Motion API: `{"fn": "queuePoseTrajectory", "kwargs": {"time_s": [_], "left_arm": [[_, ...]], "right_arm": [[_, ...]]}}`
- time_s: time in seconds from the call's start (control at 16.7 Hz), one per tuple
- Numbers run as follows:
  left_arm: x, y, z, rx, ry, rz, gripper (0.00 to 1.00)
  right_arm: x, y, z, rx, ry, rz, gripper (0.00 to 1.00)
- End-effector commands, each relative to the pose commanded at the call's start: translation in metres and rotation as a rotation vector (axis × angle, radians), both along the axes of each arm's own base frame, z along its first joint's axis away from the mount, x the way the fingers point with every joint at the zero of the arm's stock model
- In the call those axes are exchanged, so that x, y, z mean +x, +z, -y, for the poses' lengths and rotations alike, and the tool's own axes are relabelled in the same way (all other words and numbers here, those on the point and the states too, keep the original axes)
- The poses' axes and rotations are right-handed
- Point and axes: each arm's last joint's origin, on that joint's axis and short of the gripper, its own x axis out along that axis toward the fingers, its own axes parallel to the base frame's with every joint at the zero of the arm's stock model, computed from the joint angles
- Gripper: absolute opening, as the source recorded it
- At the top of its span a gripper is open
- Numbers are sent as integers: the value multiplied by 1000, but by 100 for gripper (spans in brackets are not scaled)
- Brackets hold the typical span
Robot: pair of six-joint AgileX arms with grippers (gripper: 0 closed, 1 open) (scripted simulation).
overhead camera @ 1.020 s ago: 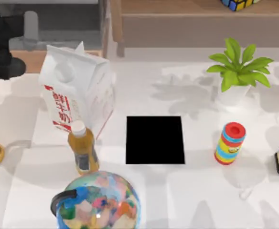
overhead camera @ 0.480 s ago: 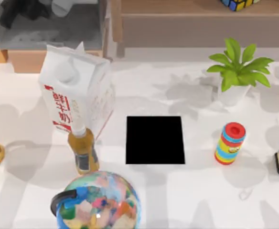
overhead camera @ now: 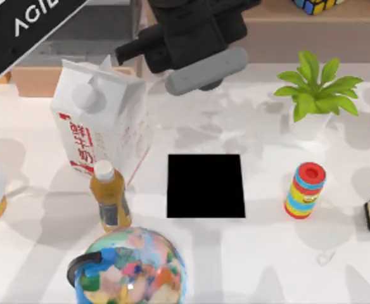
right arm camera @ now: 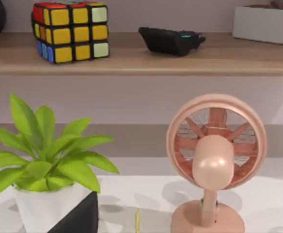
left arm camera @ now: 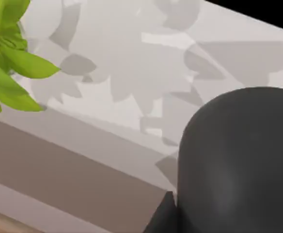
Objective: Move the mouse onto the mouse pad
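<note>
Top view: the left arm's end effector (overhead camera: 194,44) hangs at upper centre of the frame, grip state impossible to tell; the mouse pad (overhead camera: 205,185) lies bare at centre of the desk (overhead camera: 261,253). Left wrist view: a dark rounded body over pale desk, plant (left arm camera: 6,53) leaves at upper left. Right wrist view: plant, pink fan (right arm camera: 214,160).

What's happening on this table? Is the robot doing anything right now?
The left arm hangs over the back of the table, beyond the black mouse pad. The pad lies bare between the tea bottle and a striped can. A dark rounded shape sits close to that arm's wrist camera. It may be the mouse, but I cannot be sure. The right arm looks idle, its camera facing a pink fan.
</note>
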Motion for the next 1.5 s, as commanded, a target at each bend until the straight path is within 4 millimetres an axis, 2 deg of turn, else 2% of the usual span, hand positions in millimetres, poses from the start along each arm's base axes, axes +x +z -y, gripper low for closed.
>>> {"fn": "queuePoseTrajectory", "kwargs": {"time_s": [0.18, 0.3, 0.42, 0.54, 0.9, 1.5], "left_arm": [[-6, -57, 31, 130, -181, -101, 0], [-6, -91, 39, 206, -253, -168, 0], [-6, -114, 41, 256, -288, -215, 0], [-5, -122, 41, 271, -296, -231, 0], [-4, -123, 40, 266, -293, -229, 0], [-4, -150, 41, 268, -293, -229, 0]], "right_arm": [[0, 0, 0, 0, 0, 0, 100], [0, 0, 0, 0, 0, 0, 100], [0, 0, 0, 0, 0, 0, 100], [0, 0, 0, 0, 0, 0, 100], [0, 0, 0, 0, 0, 0, 100], [0, 0, 0, 0, 0, 0, 100]]}}
